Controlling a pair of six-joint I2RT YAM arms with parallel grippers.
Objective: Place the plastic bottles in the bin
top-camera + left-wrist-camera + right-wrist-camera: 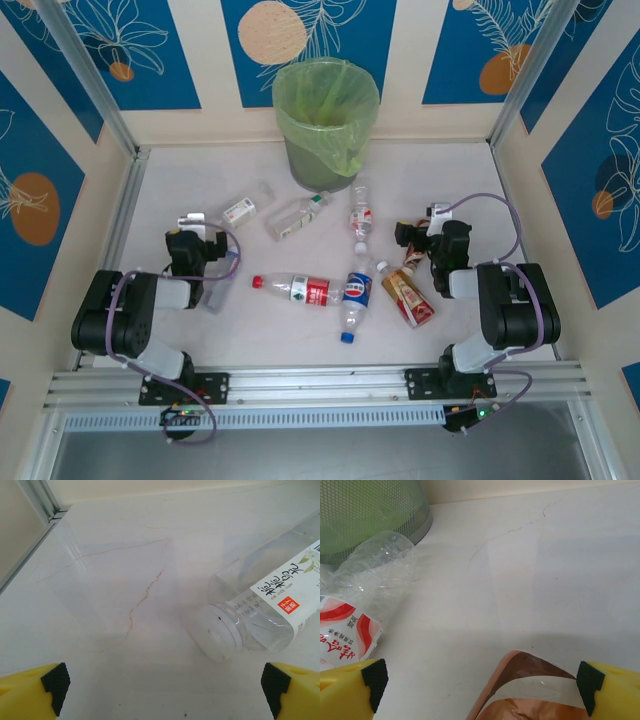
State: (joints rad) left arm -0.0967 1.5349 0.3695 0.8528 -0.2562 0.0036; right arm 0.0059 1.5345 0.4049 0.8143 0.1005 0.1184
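Left gripper [162,685]: jaws wide, nothing between them, just bare table [470,190]. Right gripper [482,682]: jaws also wide; orange-label bottle [408,298] lies low between the fingers, and in the right wrist view neither pad touches it. Bottle count: 8, one at each gripper and the rest in two rows, all lying on the table and outside the bin. Near row, 3: red-label bottle [300,290] with red cap pointing left, blue-label bottle [355,297] with blue cap toward the arms and looking butted against the red one's base, and another orange-label one just to their right. Far row, 3: white-label bottle [245,209] on the left, its neck facing the left wrist camera, ahead and to the right of that gripper; green-cap bottle [298,216] in the middle, tilted toward the bin; red-and-white-label bottle [361,222] on the right, seen at left of the right wrist view, close to the bin's foot. Bin [325,125] count: 1, grey mesh, green bag liner, standing at the far edge of the table, centre, against the back wall.
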